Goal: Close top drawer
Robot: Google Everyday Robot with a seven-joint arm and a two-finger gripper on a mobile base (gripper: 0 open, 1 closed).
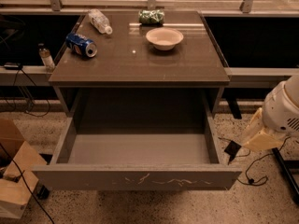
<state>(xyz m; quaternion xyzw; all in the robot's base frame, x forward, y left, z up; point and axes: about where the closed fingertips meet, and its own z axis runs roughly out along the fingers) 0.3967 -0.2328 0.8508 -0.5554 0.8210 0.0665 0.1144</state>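
Top drawer (135,180) fully out. Gripper (256,135) at 3 o'clock; pressed shut. We shd swing to 6, press front mid-panel, push straight twd 12.

Dim warm overhead light glints on the tabletop (140,66). Shadow fills the recess above the top drawer (93,177); the gripper (255,135), at its right, catches light.

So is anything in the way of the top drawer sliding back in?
Nothing visible does. The top drawer is pulled out with nothing seen inside it or in the opening behind. The tool hangs to its right, clear of the front panel.
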